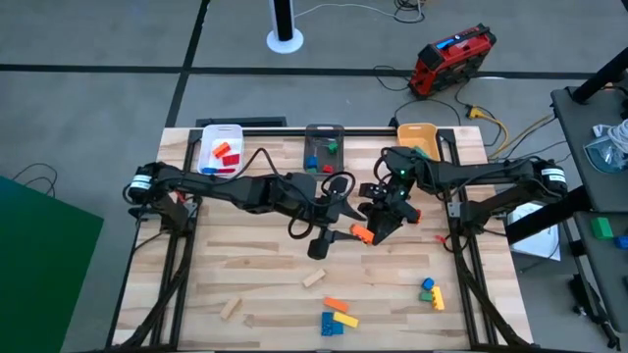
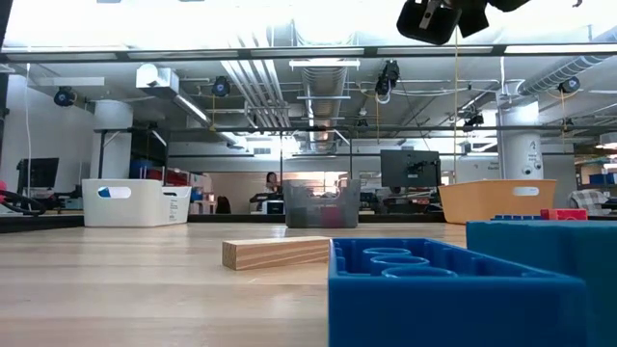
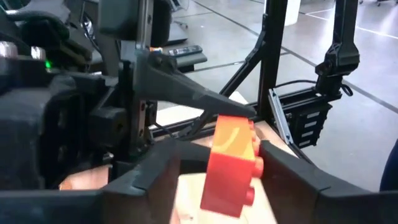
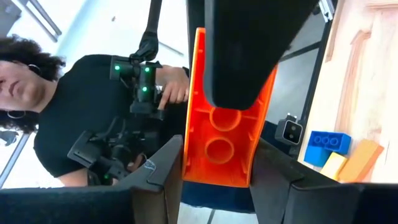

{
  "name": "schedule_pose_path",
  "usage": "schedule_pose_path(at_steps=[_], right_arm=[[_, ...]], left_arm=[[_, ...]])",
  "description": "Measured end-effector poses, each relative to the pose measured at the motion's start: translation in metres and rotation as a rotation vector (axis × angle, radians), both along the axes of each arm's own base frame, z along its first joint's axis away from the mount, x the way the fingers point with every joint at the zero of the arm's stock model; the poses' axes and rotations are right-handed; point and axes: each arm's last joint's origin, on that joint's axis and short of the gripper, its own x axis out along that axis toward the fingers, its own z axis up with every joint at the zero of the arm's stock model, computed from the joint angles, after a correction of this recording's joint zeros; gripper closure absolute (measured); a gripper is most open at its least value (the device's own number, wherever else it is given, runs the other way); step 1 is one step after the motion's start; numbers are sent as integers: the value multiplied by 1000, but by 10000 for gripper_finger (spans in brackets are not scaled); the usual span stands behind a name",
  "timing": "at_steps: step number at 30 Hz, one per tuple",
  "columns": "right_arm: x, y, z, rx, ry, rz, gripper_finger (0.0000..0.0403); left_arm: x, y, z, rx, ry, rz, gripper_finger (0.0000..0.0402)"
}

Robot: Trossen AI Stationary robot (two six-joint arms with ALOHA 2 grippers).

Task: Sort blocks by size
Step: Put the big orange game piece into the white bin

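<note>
Right wrist view: orange brick (image 4: 221, 140), hollow underside, two round sockets.

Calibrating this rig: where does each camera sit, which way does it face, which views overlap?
High view: overhead, facing down at a slant on the wooden table; both arms show.
Low view: table-top height, level toward the room; arm piece at top.
Left wrist view: on left arm, facing the right arm; left gripper frames the orange plastic brick.
Right wrist view: on right arm, facing a person in black; right gripper clamps the brick.
Shared: both wrist views show that brick.
</note>
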Motion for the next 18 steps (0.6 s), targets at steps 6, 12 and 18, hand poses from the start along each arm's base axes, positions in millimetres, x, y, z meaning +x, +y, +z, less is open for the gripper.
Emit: schedule_pose_path(at_steps=[6, 12, 18], right_arm=[[0, 0, 0, 2, -4, 8, 272], [0, 0, 0, 3, 1, 0, 272], [1, -5, 0, -12, 2, -81, 168]], left_arm=[[0, -1, 0, 3, 1, -18, 308], [0, -1, -1, 9, 8, -19, 332], [-4, 3, 6, 36, 98, 53, 332]])
